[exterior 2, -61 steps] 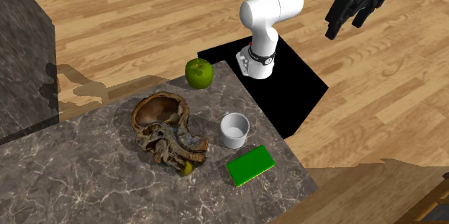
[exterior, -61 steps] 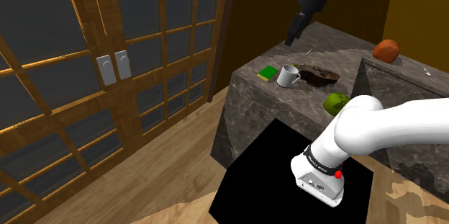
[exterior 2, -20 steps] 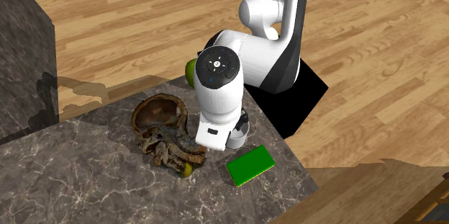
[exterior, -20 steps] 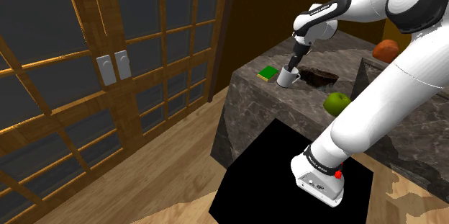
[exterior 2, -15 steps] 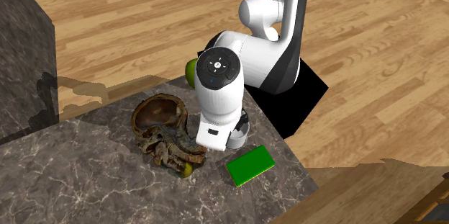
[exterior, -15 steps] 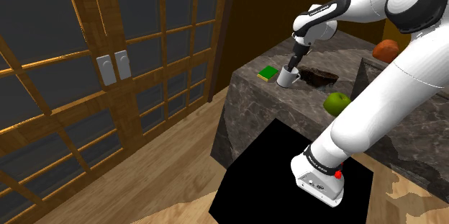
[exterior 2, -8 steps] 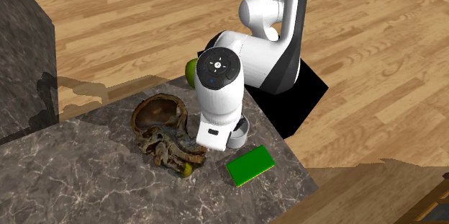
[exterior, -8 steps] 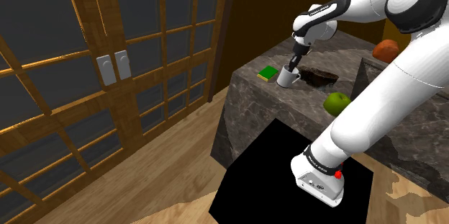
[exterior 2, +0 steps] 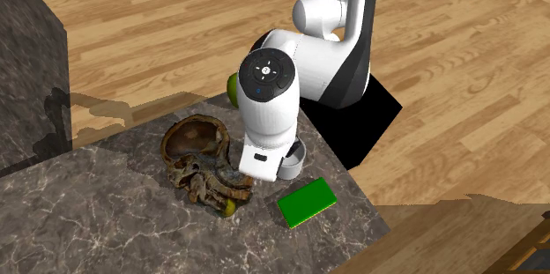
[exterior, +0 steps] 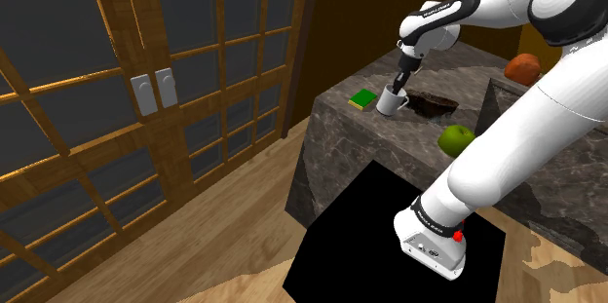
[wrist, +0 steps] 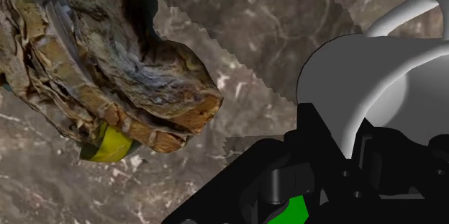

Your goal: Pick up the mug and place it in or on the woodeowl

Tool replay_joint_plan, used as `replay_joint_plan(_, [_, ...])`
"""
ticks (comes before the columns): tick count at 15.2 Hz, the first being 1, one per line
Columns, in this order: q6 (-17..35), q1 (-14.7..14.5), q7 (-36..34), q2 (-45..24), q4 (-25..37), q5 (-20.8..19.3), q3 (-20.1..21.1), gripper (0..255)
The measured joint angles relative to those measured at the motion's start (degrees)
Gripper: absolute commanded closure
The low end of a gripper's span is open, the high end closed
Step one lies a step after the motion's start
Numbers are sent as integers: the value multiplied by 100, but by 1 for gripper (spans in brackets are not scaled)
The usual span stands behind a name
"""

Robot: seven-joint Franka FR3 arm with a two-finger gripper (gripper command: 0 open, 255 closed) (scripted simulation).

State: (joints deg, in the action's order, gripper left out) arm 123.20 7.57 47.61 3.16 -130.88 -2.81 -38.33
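The white loop-handled mug (exterior: 391, 103) is gripped from above by the all-black two-finger gripper (exterior: 395, 89). In the wrist view the mug's pale wall is seen pinched between the fingers. A rim grasp is judged to be chosen so that the mug is kept upright and the handle left free. The mug is found at the dark marble counter (exterior: 336, 140), near its edge; whether its base is lifted off cannot be told. Just beside it the target is spotted, the gnarled brown wooden bowl (exterior 2: 196, 138), with a yellow-green bit (wrist: 106, 145) tucked under its ragged lip. A flat green block (exterior 2: 307, 202) is laid on the mug's other side, and a green apple (exterior: 455, 138) nearer the stand. Nothing is seen between mug and bowl, so only the bowl's uneven rim is to be cleared.
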Motion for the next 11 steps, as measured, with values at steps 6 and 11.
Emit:
replay_joint_plan(6, [-491,0,-132,275,268,-168,48,255])
replay_joint_plan(11, [-878,3,-218,476,487,-277,97,255])
